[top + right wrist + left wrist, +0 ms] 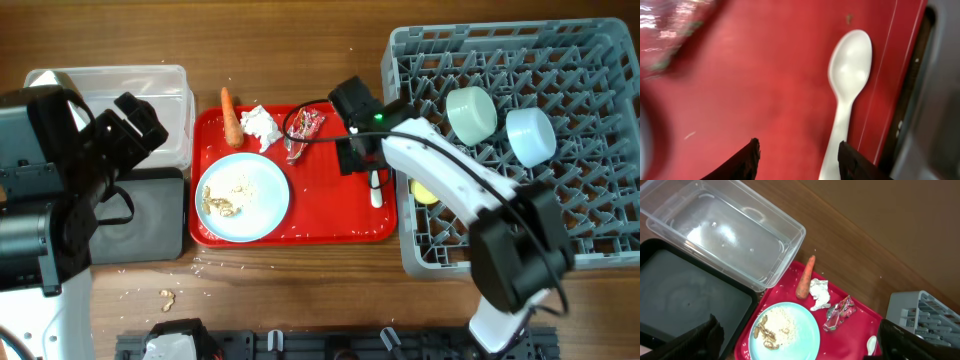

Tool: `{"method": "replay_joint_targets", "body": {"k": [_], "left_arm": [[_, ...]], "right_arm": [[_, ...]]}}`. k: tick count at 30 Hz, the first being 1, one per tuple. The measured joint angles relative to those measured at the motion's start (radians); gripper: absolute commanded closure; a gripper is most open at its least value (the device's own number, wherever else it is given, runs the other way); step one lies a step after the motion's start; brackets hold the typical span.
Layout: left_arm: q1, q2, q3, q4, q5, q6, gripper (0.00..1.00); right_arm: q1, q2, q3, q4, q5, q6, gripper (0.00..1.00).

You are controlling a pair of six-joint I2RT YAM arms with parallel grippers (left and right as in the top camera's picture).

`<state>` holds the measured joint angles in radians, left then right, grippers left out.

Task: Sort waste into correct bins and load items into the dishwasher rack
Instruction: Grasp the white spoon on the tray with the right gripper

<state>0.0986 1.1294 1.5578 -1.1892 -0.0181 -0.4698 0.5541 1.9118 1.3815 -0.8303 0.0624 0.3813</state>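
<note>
Right gripper (799, 155) is down low over the red serving tray (330, 225), fingers spread apart with nothing between them yet, and the white plastic spoon (849, 70) lies right there on the tray's right edge, its handle running down just inside the right-hand finger. This looks like the spoon pickup, the last loose utensil for the dishwasher rack (600, 60), where two pale bowls (470, 112) and the yellow cup (425, 192) already sit. The next move calls for a small shift to centre the thin handle between the fingers, then a close hard against the tray surface, because a flat spoon gives little to pinch. The left gripper (140, 120) hangs spread and empty above the clear tub (740, 230) and the black tray (685, 300). Plenty left: the carrot (231, 115), the tissue (260, 125) and the wrapper (305, 130) lie unsorted on the red tray, and the blue plate (265, 215) carries crumbs (228, 197).
</note>
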Motion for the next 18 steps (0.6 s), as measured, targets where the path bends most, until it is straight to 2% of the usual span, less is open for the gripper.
{"method": "replay_joint_targets", "body": {"k": [2, 4, 7, 9, 18], "left_arm": [[0.0, 0.0, 0.0, 0.0, 0.0, 0.0, 0.0], [0.0, 0.0, 0.0, 0.0, 0.0, 0.0, 0.0], [0.0, 0.0, 0.0, 0.0, 0.0, 0.0, 0.0], [0.0, 0.0, 0.0, 0.0, 0.0, 0.0, 0.0], [0.0, 0.0, 0.0, 0.0, 0.0, 0.0, 0.0]], "right_arm": [[-0.021, 0.06, 0.0, 0.011, 0.011, 0.013, 0.48], [-0.045, 0.111, 0.0, 0.013, 0.009, 0.019, 0.55], [-0.068, 0.133, 0.001, 0.024, -0.035, 0.001, 0.83], [-0.066, 0.133, 0.001, 0.043, -0.058, -0.022, 0.95], [-0.055, 0.089, 0.001, 0.05, -0.119, -0.074, 0.96]]}}
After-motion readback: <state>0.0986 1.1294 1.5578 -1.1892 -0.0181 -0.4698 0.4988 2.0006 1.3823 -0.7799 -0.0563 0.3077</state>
